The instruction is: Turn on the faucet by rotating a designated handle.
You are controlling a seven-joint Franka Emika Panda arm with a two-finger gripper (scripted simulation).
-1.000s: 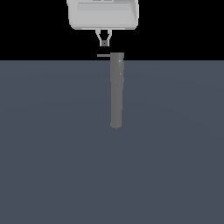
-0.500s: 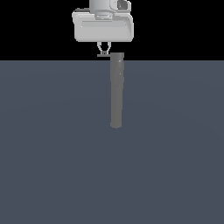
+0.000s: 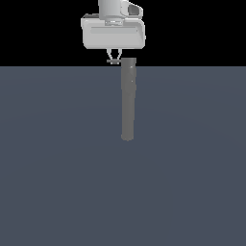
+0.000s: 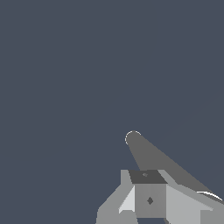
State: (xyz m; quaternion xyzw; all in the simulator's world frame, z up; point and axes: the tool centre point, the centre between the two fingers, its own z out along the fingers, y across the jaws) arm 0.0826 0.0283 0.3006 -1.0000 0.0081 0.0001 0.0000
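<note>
**Gripper at faucet's capped end; handle at the fingertips**

The gripper (image 3: 113, 59) hangs just beside the faucet (image 3: 128, 101), at its capped end, on the exterior view's left. The fingers (image 3: 111, 55) converge to a narrow tip at the handle (image 3: 113, 61), a thin rod only partly visible. Whether they clench it cannot be told. The faucet's cylinder extends away from the gripper down toward the grey floor (image 3: 57, 158).

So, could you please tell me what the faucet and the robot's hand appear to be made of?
The faucet renders as a plain matte mid-grey cylinder with no gloss, seams or texture; it could stand for dull metal or plastic, and the look leaves that open. The hand has a light grey-white boxy body with soft shading and a faint sheen, suggesting smooth painted metal or hard plastic.
</note>
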